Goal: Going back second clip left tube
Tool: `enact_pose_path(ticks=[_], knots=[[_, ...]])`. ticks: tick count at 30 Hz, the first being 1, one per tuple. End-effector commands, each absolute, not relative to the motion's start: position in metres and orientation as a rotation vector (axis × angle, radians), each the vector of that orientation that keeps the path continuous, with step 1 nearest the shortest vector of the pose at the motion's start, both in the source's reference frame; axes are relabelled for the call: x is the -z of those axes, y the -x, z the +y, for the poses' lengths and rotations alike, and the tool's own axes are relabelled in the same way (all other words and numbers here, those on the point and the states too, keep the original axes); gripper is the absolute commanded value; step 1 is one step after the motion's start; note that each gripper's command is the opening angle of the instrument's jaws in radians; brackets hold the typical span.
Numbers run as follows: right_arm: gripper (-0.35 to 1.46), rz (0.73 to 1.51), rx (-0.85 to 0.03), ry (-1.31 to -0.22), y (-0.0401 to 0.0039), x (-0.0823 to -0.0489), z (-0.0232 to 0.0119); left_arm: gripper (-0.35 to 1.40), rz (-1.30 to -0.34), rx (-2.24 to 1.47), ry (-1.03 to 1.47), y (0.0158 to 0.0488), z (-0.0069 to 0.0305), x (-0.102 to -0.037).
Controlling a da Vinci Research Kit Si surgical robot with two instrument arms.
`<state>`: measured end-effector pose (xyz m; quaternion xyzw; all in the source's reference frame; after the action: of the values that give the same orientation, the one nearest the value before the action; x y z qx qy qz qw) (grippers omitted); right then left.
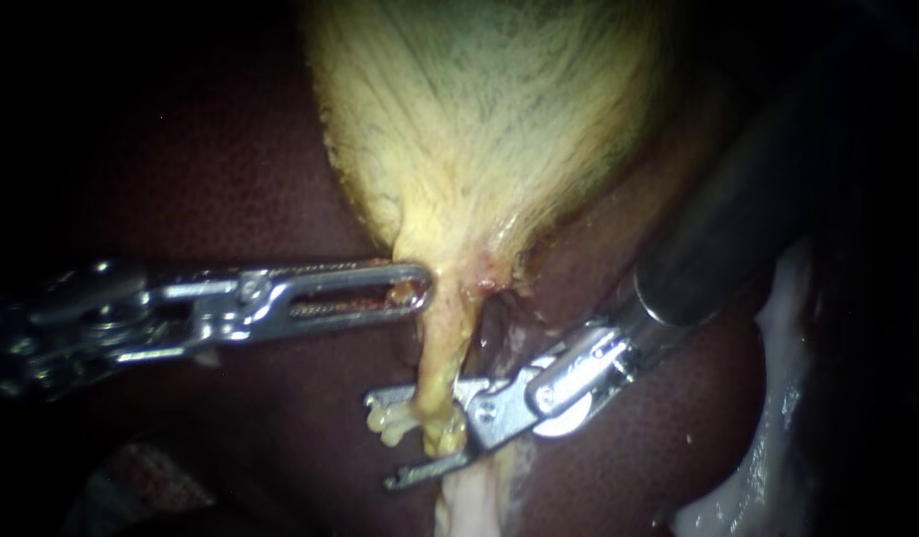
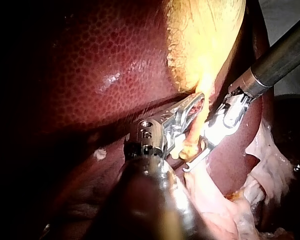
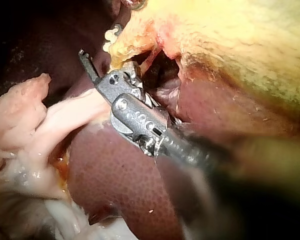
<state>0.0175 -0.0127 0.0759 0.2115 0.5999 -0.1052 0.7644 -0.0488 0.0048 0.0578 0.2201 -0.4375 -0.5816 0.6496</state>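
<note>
The yellow gallbladder (image 1: pixel 489 119) narrows downward into a thin yellowish tube (image 1: pixel 448 348). My left instrument (image 1: pixel 412 288) comes in from the left, and its slotted jaws are shut on the gallbladder's neck where the tube begins (image 2: pixel 195 106). My right instrument (image 1: pixel 382 443) reaches in from the upper right. Its jaws stand open around the tube's lumpy lower end (image 1: pixel 435 423), with one jaw on each side of it (image 2: pixel 187 160) (image 3: pixel 97 45). I cannot make out a clip on the tube.
Dark red liver (image 1: pixel 231 179) surrounds the gallbladder and lies under both instruments. Pale, whitish loose tissue (image 1: pixel 778 398) lies at the right and below the tube (image 1: pixel 469 507). The right instrument's dark shaft (image 1: pixel 738 209) crosses the upper right.
</note>
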Motion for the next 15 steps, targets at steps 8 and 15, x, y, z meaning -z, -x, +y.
enact_pose_path(ticks=[8, 15], knots=[[0.6, 1.287, 0.151, -0.45, -0.0163, -0.076, -0.0109, -0.35, -0.994, 1.321, -0.501, 0.0487, 0.0048, -0.0578], [0.6, 1.286, 0.14, -0.465, -0.0156, -0.0757, -0.0112, -0.35, -0.994, 1.321, -0.501, 0.0487, 0.0048, -0.0578]])
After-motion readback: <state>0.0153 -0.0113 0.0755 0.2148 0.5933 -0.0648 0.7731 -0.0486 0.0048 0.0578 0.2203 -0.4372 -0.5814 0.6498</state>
